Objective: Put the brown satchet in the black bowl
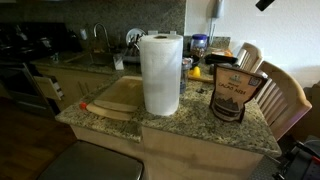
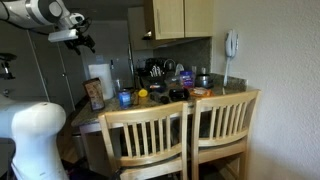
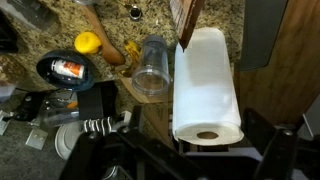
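One upright brown satchet [image 1: 237, 90] stands on a speckled granite counter [image 1: 190, 126].

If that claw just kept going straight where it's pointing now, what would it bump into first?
Most likely the top of the paper-towel roll: the claw hangs high, aimed downward, and in the wrist view the roll's top end sits closest to it. Depth is unclear, though.
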Robot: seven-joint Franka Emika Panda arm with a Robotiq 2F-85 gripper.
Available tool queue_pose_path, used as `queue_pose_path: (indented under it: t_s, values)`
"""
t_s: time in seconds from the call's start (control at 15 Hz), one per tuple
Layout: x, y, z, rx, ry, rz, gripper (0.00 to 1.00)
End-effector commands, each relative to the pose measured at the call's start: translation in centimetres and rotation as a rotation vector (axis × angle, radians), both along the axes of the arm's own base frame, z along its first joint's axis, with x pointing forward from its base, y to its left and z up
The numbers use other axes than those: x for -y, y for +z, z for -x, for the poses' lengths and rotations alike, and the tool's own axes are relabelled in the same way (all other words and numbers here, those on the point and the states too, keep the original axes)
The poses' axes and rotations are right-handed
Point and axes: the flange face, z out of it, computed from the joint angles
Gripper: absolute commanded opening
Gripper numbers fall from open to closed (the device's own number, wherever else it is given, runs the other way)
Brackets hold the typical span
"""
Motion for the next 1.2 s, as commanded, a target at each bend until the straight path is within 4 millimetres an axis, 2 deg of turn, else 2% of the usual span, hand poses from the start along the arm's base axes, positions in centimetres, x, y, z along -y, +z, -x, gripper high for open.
queue_pose_path:
  t_s: [0.0, 0.07, 0.27, 0.33, 0.4, 0.53, 0.8, 1.07, 1.13]
  values:
    - [0.0, 0.0, -0.3, -0.006, 0.0, 0.001, 1.0]
    - [-0.2, -1.5, -1.1, -0.049, 0.0, 0.02, 1.0]
    - [-0.4, -9.0, -3.9, -0.243, 0.015, 0.04, 1.0]
    - [-0.4, -5.0, -2.0, -0.15, -0.003, 0.032, 1.0]
    - [-0.5, -7.1, -2.9, -0.197, -0.005, 0.044, 1.0]
    - [-0.7, -9.2, -4.0, -0.245, -0.006, 0.056, 1.0]
    - [-0.7, -9.1, -4.0, -0.243, -0.006, 0.055, 1.0]
    - [-1.7, -17.2, -6.6, -0.49, 0.016, 0.072, 1.0]
    - [-1.3, -13.6, -5.1, -0.394, -0.006, 0.068, 1.0]
